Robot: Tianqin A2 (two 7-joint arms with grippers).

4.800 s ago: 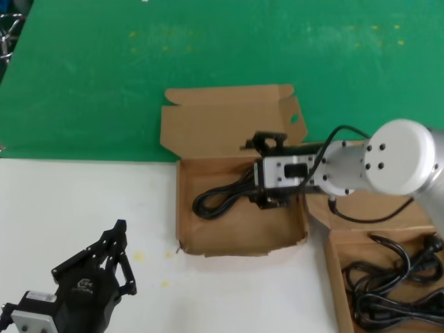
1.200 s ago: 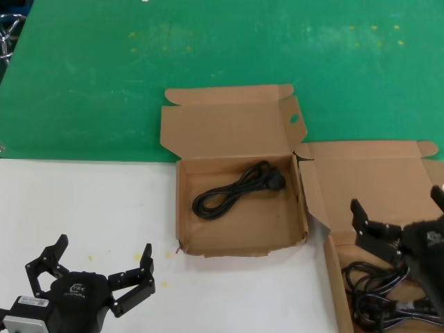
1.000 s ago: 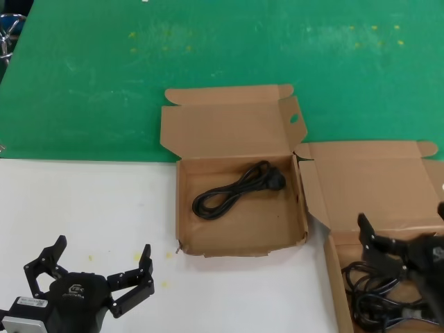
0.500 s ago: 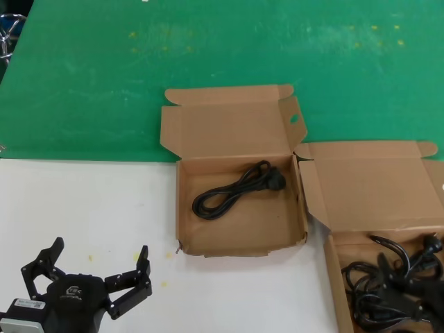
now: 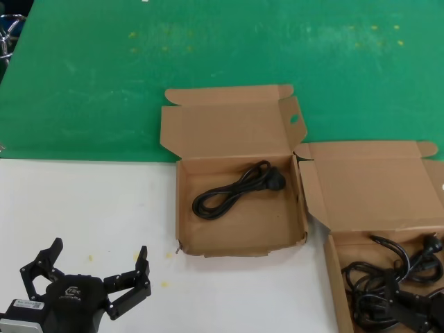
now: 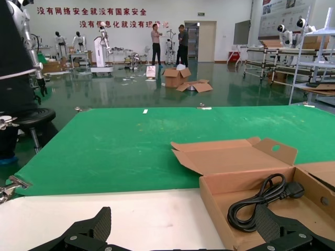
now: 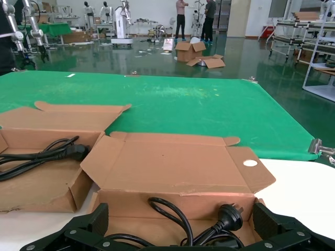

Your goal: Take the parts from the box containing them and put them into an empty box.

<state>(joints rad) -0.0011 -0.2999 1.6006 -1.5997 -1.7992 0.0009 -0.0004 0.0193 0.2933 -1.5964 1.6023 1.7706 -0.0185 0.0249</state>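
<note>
Right gripper [image 7: 178,235], jaws spread wide, sits low over the cables [image 5: 388,277] in the right box [image 5: 331,267]; left gripper [image 5: 87,277], jaws open and empty, waits on the table [image 5: 83,201] beside the middle box [image 5: 182,208], which holds one cable [image 5: 236,187].

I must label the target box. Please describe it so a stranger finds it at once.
Where the green mat meets the white table, two open cardboard boxes sit. The target box is the left one, holding a single black cable; its lid flap has an oval hole.

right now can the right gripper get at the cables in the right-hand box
Probably yes: the right gripper is open right over the cables, and the box's lid is folded back, so nothing covers them.
</note>
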